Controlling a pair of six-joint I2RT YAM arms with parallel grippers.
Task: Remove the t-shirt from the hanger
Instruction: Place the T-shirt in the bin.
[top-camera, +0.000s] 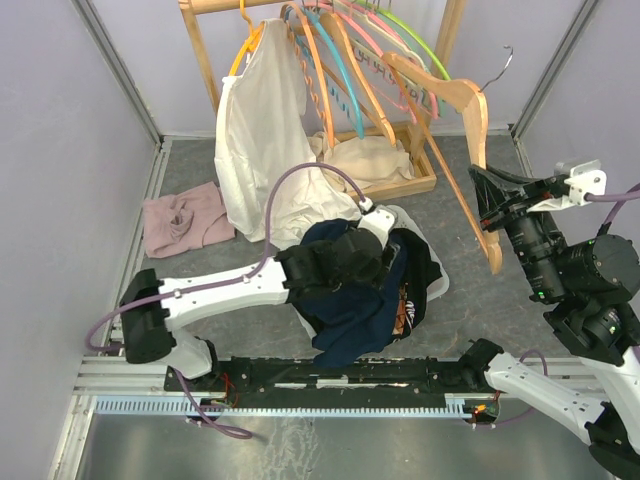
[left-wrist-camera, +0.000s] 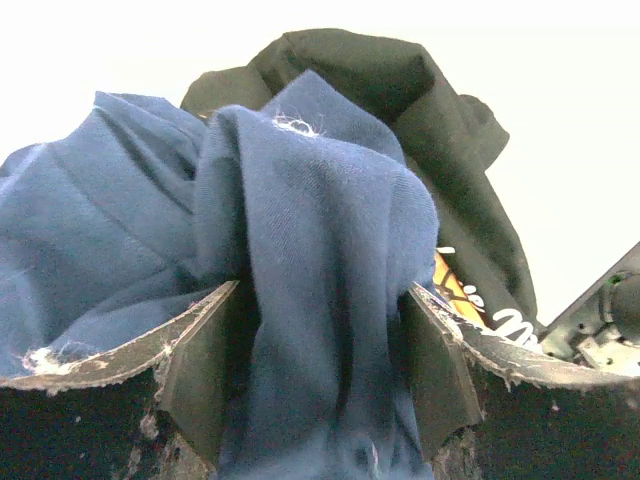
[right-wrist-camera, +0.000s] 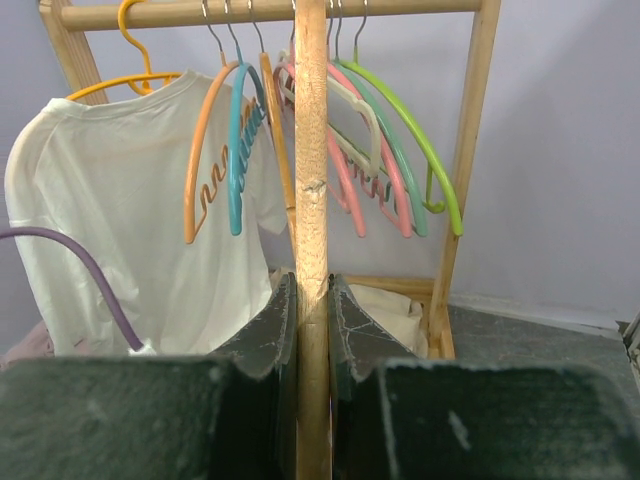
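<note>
Crumpled navy blue fabric t-shirt (left-wrist-camera: 330, 220) is being released by left tool (left-wrist-camera: 322, 345) over grey table (top-camera: 180, 165), clear of plain wooden hanger (right-wrist-camera: 311, 150) clamped by right tool (right-wrist-camera: 311, 325); white lettering (left-wrist-camera: 512, 326) on black garment (left-wrist-camera: 440, 130) underneath cannot be read.

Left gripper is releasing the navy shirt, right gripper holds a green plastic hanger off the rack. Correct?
Not quite. The right gripper is shut on a wooden hanger, not a green plastic one, as the right wrist view shows. The left gripper is releasing the navy shirt.
</note>
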